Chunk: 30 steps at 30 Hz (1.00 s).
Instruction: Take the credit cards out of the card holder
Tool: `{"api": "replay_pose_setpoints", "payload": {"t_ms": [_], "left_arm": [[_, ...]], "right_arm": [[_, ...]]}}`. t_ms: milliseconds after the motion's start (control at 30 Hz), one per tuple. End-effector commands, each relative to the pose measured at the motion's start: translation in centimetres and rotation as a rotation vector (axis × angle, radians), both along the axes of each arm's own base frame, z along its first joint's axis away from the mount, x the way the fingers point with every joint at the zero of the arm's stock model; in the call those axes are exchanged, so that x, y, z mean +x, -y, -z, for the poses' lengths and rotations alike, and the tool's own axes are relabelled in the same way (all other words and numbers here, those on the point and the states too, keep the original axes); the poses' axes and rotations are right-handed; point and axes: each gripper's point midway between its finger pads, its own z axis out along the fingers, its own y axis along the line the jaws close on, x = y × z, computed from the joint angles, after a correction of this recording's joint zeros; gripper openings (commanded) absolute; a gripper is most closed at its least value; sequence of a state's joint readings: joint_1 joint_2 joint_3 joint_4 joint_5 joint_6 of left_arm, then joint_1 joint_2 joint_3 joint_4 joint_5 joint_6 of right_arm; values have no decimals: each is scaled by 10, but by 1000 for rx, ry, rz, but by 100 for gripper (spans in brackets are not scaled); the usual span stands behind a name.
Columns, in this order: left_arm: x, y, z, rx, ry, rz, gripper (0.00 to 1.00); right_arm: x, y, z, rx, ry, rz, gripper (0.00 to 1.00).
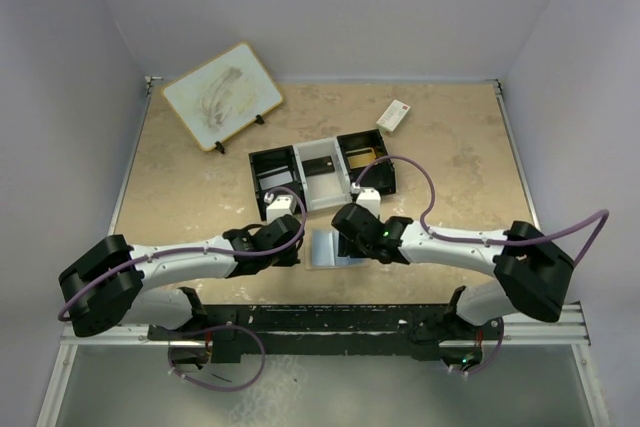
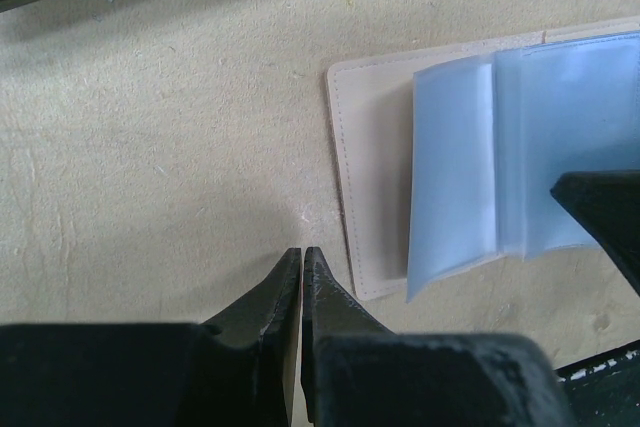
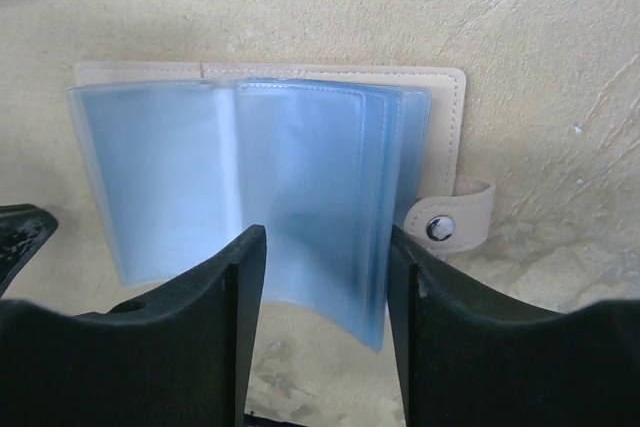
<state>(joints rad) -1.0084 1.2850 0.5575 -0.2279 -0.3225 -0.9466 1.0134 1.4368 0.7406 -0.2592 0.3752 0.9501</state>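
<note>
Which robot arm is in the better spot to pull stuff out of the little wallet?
Right, probably. The right gripper is open, with the card holder's blue sleeves showing between its fingers. The left gripper is shut and points at the table beside the holder.

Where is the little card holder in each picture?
Top external: the card holder lies open, low in the centre.
Left wrist: upper right, blue sleeves showing.
Right wrist: centre, with its snap tab on the right.
Shared landmark: the beige table under it.
</note>
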Motion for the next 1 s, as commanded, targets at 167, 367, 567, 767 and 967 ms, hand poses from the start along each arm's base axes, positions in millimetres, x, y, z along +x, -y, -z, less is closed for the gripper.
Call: {"api": "replay_pose_setpoints", "payload": {"t_ms": [167, 367, 567, 767, 967], "left_arm": [[5, 8, -9, -31, 30, 13, 0], [5, 9, -10, -31, 31, 14, 0], [6, 8, -12, -23, 35, 13, 0], [14, -2, -24, -1, 83, -26, 0], [27, -25, -57, 48, 184, -107, 0]], "right_arm": [[-1, 10, -16, 22, 33, 15, 42], [0, 16, -5, -32, 24, 17, 10], [9, 35, 17, -218, 25, 37, 0], [11, 10, -12, -88, 58, -40, 12], [24, 17, -89, 46, 240, -14, 59]]}}
